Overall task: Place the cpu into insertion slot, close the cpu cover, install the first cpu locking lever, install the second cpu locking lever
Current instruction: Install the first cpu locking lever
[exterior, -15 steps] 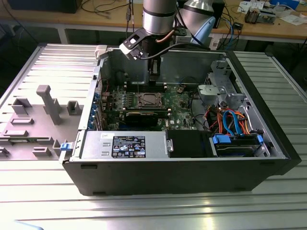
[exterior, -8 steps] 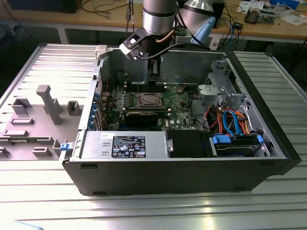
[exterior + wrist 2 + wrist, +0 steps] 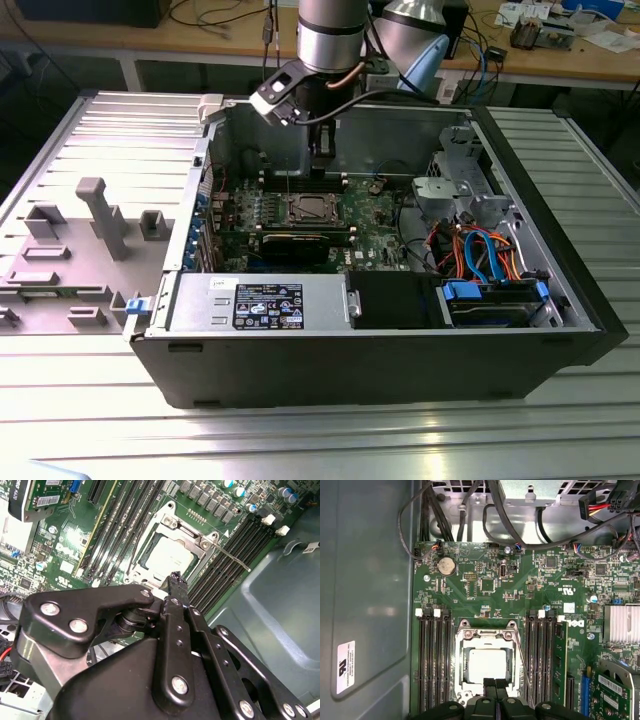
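Observation:
The cpu (image 3: 487, 664) lies flat in the insertion slot (image 3: 461, 692) on the green board, its dull silver top showing. The cpu cover (image 3: 465, 647) is down around it as a metal frame. One thin locking lever (image 3: 524, 670) stands loose, slanting over the memory slots (image 3: 235, 559). My gripper (image 3: 495, 682) hangs just above the socket's edge, fingers together and holding nothing. In the second wrist view its tips (image 3: 178, 578) sit beside the cpu (image 3: 167, 557). In the exterior view the gripper (image 3: 322, 175) reaches down into the case above the socket (image 3: 308, 210).
The open computer case (image 3: 400, 340) lies on a ribbed metal table. Memory slots (image 3: 434, 660) flank the socket on both sides. A black card (image 3: 300, 243), cables (image 3: 480, 250) and a drive cage (image 3: 455, 185) crowd the case. Grey fixtures (image 3: 100, 215) stand at the exterior view's left.

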